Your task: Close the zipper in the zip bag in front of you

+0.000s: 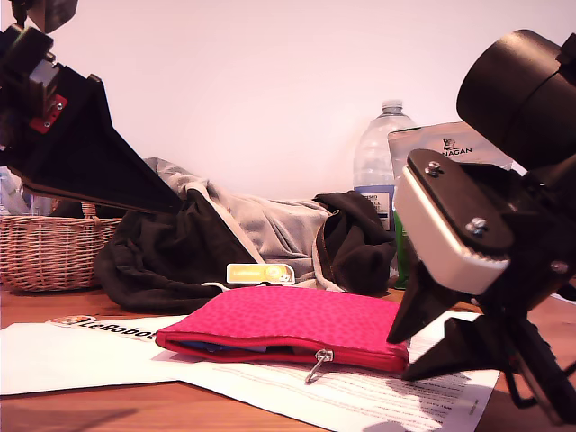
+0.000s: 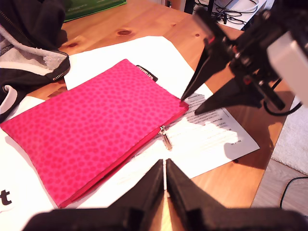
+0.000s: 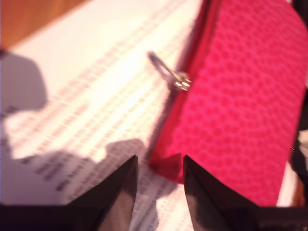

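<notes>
1. Between the spread fingers of my second gripper (image 3: 159, 180) sits the corner of the zip bag (image 1: 288, 324); the jaws are parted and grip nothing, angled down at the paper sheet (image 1: 81, 355).
2. Beyond those fingers along the edge lies the zipper (image 3: 179, 82) slider, pull tab dangling.
3. Above the bag, my first gripper (image 2: 165, 180) hangs with fingers nearly touching, empty, well short of the slider.

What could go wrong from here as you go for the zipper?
My second gripper is open at the zip bag's corner, not gripping; if it misses, the bag could slide on the loose paper. The pull tab is small and dangling, so my first gripper, shut now, may fumble it.
</notes>
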Tool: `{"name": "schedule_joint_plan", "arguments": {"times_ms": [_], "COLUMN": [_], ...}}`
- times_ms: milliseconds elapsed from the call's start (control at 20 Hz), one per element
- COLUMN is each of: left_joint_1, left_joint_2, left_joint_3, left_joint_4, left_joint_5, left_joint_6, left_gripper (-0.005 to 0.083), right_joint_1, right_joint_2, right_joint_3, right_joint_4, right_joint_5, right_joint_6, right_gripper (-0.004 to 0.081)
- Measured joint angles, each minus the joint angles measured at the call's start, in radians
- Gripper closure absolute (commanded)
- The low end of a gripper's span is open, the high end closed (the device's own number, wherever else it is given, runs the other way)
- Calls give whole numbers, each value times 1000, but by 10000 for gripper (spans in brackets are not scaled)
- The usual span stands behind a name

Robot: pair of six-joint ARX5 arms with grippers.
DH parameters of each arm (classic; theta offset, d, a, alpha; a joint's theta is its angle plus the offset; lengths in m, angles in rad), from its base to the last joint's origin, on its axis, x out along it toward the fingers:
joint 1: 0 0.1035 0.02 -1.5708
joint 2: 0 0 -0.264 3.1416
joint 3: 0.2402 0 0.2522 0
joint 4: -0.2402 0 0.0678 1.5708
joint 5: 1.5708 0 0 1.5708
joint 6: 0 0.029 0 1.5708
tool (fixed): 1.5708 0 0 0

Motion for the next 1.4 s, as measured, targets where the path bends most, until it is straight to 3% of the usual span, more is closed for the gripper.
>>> {"name": "schedule_joint_plan", "arguments": {"times_ms": [200, 450, 600, 1100, 1400], "left_joint_1": [0, 0, 0, 0, 0], "left_joint_2": [0, 0, 0, 0, 0], "left_joint_3": [0, 0, 0, 0, 0], "left_joint_4": [0, 1, 1, 2, 53], "left_joint_5": [0, 0, 0, 0, 0], "left_joint_6": [0, 0, 0, 0, 0], "left_gripper": [797, 797, 797, 797, 797], "right_joint_1": [0, 0, 0, 3, 53], "right_joint_2": [33, 49, 53, 42, -94], "right_joint_3": [1, 5, 5, 5, 5], "right_joint_4": [48, 53, 51, 155, 145], "right_joint_5": [2, 2, 2, 102, 137], "right_joint_6": [0, 0, -15, -21, -21], "right_gripper": [519, 654, 786, 783, 783]}}
